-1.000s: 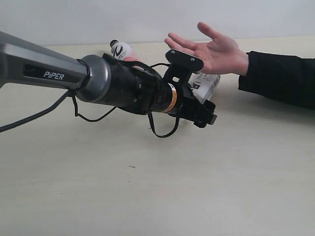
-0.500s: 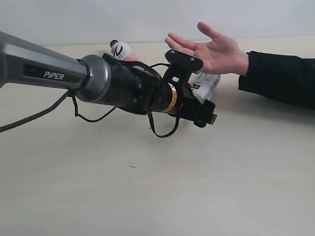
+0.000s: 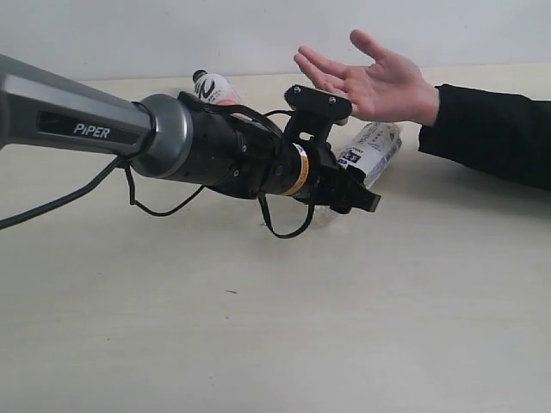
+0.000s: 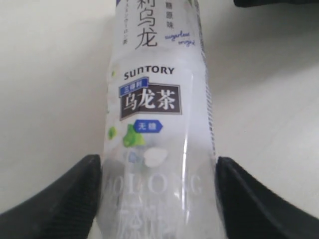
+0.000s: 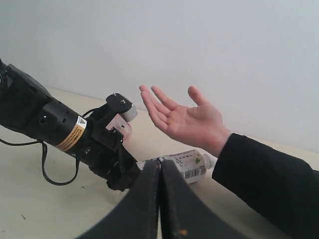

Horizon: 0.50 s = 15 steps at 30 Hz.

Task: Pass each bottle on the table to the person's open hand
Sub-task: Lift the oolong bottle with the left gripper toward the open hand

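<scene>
On the left of the exterior view you see your left arm (image 3: 86,129) reach in from the edge, low over the table (image 3: 258,327), and point to the right. Behind its dark wrist, a pink bottle (image 3: 213,88) with a black cap lies near the far edge of the table, and the arm hides most of it. A black cable (image 3: 284,228) hangs in a loop under the wrist. To the right of that, your left gripper (image 4: 158,160) has the tea bottle (image 3: 374,146) between its jaws. In the left wrist view the two black fingers (image 4: 75,194) stand against both sides of the clear body, below the white label with the dark name plate, so the gripper is gripping this bottle. The tea bottle is tilted, with its free end pointing up and to the right, and it is just under the hand. You cannot tell whether its lower end touches the table. The hand (image 3: 374,82) is open, palm up, with the fingers spread toward the left, just above the gripper and apart from the bottle. Its black sleeve (image 3: 491,129) runs to the right edge. Your right gripper (image 5: 160,167) shows only in its own wrist view. Its jaws are pressed together with nothing between them, and it looks toward the hand and the tea bottle from a distance.
</scene>
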Motion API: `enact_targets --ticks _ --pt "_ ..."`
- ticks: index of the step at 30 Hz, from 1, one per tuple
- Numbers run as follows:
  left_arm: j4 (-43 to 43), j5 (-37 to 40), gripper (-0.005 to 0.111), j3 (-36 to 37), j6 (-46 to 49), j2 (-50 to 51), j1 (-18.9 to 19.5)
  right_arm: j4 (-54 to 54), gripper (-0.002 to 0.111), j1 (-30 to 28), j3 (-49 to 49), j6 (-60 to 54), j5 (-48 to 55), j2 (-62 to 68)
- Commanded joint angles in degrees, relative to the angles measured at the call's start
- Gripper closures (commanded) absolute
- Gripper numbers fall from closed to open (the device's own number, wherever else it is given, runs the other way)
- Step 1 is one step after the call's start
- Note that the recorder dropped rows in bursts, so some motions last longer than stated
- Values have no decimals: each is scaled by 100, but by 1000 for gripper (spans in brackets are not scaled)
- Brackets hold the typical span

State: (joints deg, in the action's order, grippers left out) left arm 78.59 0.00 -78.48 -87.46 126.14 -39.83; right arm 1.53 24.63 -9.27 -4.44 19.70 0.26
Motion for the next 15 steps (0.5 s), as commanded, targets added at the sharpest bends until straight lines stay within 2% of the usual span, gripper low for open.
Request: enact_targets --ticks 1,4,12,15 --pt "-41 103 107 92 -170 -293 -21 -1 108 6 30 -7 -95 -26" --pt "-303 570 107 357 -170 -494 -21 -1 108 6 30 -7 -95 -26" --pt "-561 938 107 897 -170 -772 -8 -1 108 6 30 -7 -95 -26" --pt "-760 1312 107 1011 -170 -940 -8 -1 108 6 30 -7 -95 -26"
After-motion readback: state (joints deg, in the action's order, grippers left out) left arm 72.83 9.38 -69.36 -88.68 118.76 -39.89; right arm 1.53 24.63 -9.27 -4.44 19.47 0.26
